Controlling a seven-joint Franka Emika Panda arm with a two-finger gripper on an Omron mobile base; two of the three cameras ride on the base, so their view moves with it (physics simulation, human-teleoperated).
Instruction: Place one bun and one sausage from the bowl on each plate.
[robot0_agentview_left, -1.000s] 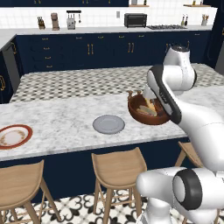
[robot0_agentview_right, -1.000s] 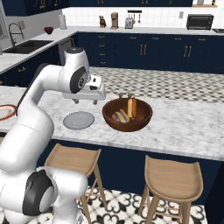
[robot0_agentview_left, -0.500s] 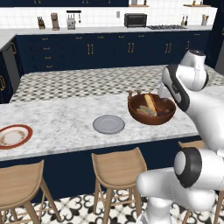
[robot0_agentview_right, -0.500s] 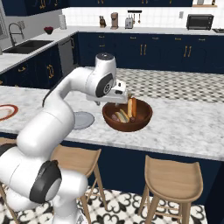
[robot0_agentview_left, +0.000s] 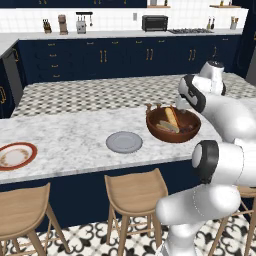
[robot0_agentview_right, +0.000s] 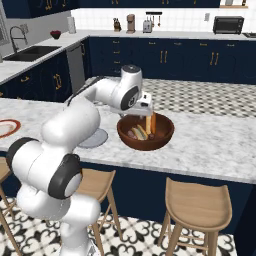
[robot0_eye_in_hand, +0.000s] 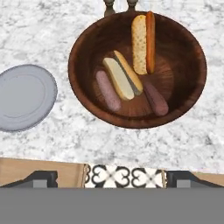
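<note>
Bowl (robot0_eye_in_hand: 137, 70): hand view reveals two buns, three sausages; grey plate (robot0_eye_in_hand: 25, 97) at 9 o'clock. Red-rimmed plate (robot0_agentview_left: 16, 155): left base view. Jaws' opening: wide.

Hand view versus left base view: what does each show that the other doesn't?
The hand view alone separates the bowl's contents: two buns and pinkish-brown sausages flanking the middle bun. The left base view alone shows the white plate with the orange-red rim at the counter's far left, plus the toaster oven. Both share the wooden bowl and grey plate.
</note>
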